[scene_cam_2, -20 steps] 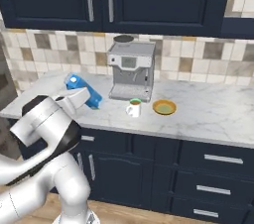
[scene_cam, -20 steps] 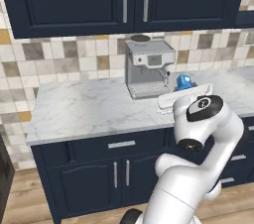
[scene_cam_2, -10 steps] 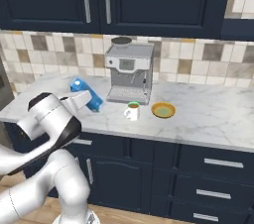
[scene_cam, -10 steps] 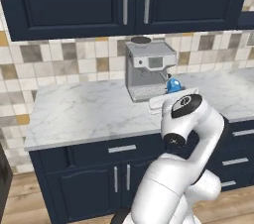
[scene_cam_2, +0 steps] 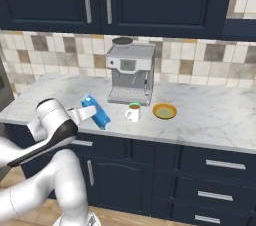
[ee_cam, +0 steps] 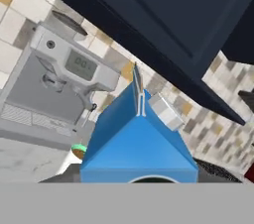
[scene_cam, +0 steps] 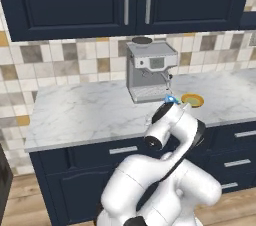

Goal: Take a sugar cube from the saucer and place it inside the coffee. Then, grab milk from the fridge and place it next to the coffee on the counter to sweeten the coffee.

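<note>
My gripper (scene_cam_2: pixel 89 113) is shut on the blue milk (scene_cam_2: pixel 97 111), which tilts just above the counter (scene_cam_2: pixel 210 120), left of the coffee (scene_cam_2: pixel 133 112). The white cup has a green rim, and the golden saucer (scene_cam_2: pixel 164 111) lies to its right. In the left base view my arm hides most of the milk (scene_cam: pixel 171 99), and the saucer (scene_cam: pixel 192 101) sits beyond it. The hand view shows the milk (ee_cam: pixel 139 143) up close, with the coffee (ee_cam: pixel 78 151) peeking out at its lower left. The sugar cube is out of view. A grey strip at the far left looks like the fridge (scene_cam_2: pixel 4 87).
A grey espresso machine (scene_cam_2: pixel 131 77) stands against the tiled wall right behind the cup. Navy wall cabinets (scene_cam_2: pixel 125 0) hang above, and navy drawers (scene_cam_2: pixel 220 165) sit below the counter. Bare marble stretches to the left (scene_cam: pixel 75 112) of the machine.
My arm has swung the milk lower and nearer to the coffee. The cup, saucer and machine have stayed where they were.
</note>
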